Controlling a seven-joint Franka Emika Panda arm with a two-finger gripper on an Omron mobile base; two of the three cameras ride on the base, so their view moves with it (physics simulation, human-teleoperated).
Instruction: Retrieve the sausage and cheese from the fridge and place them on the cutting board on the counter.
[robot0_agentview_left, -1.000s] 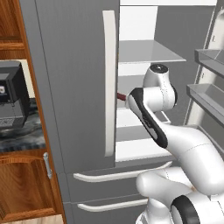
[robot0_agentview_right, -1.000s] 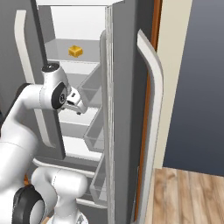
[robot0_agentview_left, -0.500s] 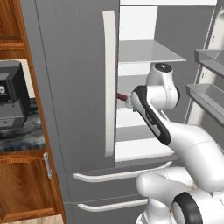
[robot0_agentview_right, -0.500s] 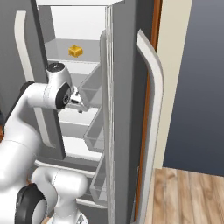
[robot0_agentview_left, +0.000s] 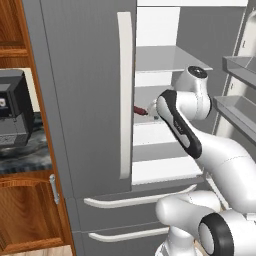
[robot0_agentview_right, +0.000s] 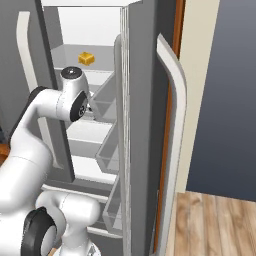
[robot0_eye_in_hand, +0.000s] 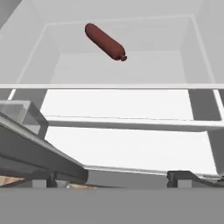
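The fridge (robot0_agentview_left: 85, 100) stands with its right door (robot0_agentview_right: 142, 125) swung open. On a white middle shelf lies the sausage (robot0_eye_in_hand: 105, 42), a dark red-brown link, and its end peeks out past the closed left door (robot0_agentview_left: 139, 110). One shelf higher sits the yellow-orange cheese (robot0_agentview_right: 86, 58). My gripper (robot0_eye_in_hand: 118, 178) is open and empty, reaching into the fridge and looking down at the sausage, well short of it. The counter (robot0_agentview_left: 20, 152) shows at the left. The cutting board is out of view.
A dark appliance (robot0_agentview_left: 12, 112) stands on the counter beside the fridge, over reddish-brown cabinets (robot0_agentview_left: 25, 210). Grey door bins (robot0_agentview_right: 107, 150) line the open door close to the right of my arm. Two lower drawers with curved white handles (robot0_agentview_left: 135, 200) sit below.
My arm has moved to the right and slightly up, the wrist moving toward the open right door. The sausage and the cheese have not moved.
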